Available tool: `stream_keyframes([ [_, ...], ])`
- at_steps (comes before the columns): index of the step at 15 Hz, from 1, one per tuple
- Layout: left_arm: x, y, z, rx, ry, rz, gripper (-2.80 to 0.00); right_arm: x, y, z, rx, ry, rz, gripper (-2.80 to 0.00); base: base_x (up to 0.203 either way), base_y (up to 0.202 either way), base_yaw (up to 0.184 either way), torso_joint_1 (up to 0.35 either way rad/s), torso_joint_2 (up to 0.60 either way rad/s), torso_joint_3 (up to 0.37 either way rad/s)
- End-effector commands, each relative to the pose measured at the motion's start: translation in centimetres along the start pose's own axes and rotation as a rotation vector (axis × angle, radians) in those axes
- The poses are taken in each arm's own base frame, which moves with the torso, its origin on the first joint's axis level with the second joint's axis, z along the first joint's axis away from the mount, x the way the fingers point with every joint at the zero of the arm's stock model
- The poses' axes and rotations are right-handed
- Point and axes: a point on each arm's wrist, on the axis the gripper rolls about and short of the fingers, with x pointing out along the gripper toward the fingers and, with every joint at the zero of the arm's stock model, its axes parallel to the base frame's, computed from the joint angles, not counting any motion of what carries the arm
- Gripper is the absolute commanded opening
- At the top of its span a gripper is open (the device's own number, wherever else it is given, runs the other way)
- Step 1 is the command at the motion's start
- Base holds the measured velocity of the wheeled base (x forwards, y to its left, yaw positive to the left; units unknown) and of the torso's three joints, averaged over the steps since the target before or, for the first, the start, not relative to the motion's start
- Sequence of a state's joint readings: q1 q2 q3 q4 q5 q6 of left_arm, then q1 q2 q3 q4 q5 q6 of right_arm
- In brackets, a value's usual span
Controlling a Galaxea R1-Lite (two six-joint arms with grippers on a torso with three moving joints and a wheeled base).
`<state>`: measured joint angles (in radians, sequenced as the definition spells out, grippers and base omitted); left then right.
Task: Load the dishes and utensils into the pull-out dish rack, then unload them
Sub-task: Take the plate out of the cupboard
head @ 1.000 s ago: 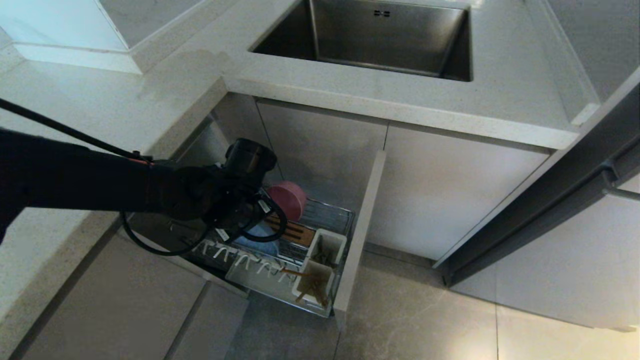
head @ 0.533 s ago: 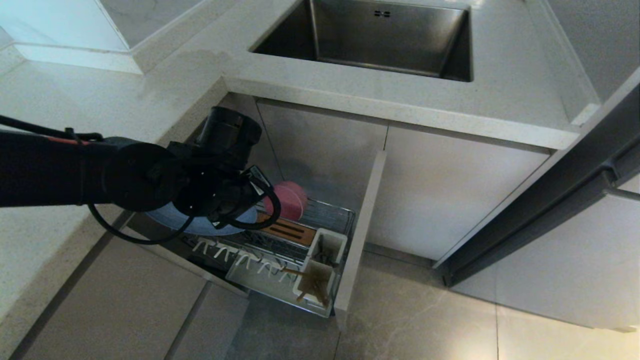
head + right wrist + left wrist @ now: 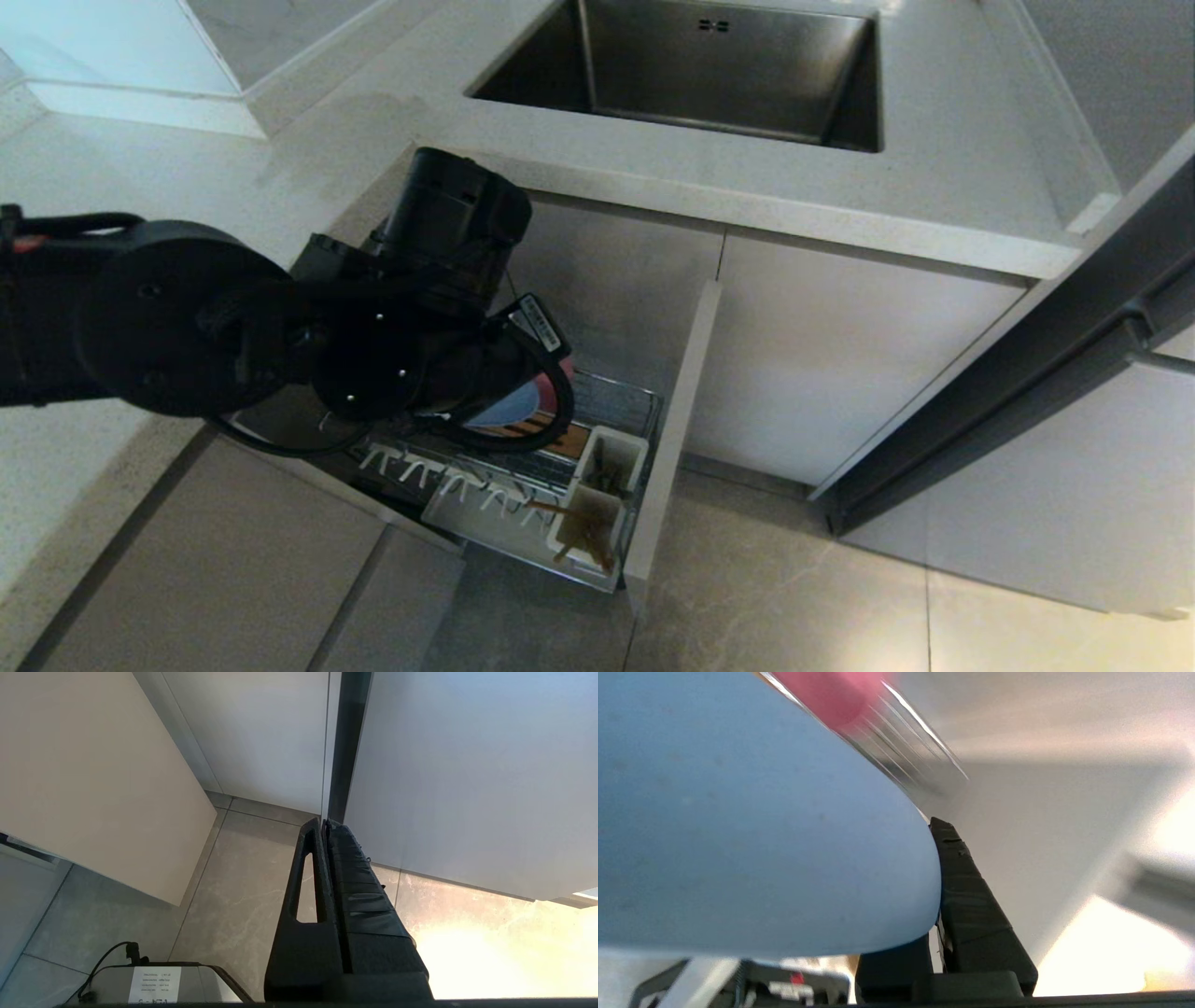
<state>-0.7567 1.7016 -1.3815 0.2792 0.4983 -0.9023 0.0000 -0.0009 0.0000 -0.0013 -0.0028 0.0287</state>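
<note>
left arm [image 3: 280, 327] blocks the rack [image 3: 523, 485] — sink [image 3: 691, 75] beyond, chopsticks [image 3: 583, 537] in cup.

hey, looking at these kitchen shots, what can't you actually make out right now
- Blue plate: head view shows only a sliver behind the left arm; left wrist view cuts it off.
- Pink bowl: blurred, cropped at the left wrist view's edge.
- Left tool: hidden in head view.
- Utensil cups: contents too small to identify.

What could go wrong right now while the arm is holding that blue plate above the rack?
The left end effector pinches only the rim of the wide pale-blue matte plate, so it could slip. The plate may clip the small pink round bowl or the chrome wire pull-out dish rack just beside it.
</note>
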Motion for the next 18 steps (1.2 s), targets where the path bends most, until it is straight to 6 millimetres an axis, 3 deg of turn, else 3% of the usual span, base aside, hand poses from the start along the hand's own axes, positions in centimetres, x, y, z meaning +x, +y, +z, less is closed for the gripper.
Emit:
stream_keyframes([
  [1,-2.9,-1.7,-1.7,0.042,0.044,-0.100,-2.80,0.0,0.0,0.0,0.000,-0.001,0.000,-2.80,0.000,0.000,0.000,0.000,0.00,0.000],
  [3,-5.2,-2.4,-2.9,0.103,0.083,-0.163,-2.80,0.0,0.0,0.0,0.000,-0.001,0.000,-2.80,0.000,0.000,0.000,0.000,0.00,0.000],
  [6,-7.8,-2.1,-1.6,0.192,0.038,-0.221,-2.80,0.0,0.0,0.0,0.000,-0.001,0.000,-2.80,0.000,0.000,0.000,0.000,0.00,0.000],
  [12,-12.1,0.3,4.1,0.394,-0.243,-0.152,-2.80,0.0,0.0,0.0,0.000,-0.001,0.000,-2.80,0.000,0.000,0.000,0.000,0.00,0.000],
  [18,-13.9,3.1,10.1,0.489,-0.435,0.020,-2.80,0.0,0.0,0.0,0.000,-0.001,0.000,-2.80,0.000,0.000,0.000,0.000,0.00,0.000],
])
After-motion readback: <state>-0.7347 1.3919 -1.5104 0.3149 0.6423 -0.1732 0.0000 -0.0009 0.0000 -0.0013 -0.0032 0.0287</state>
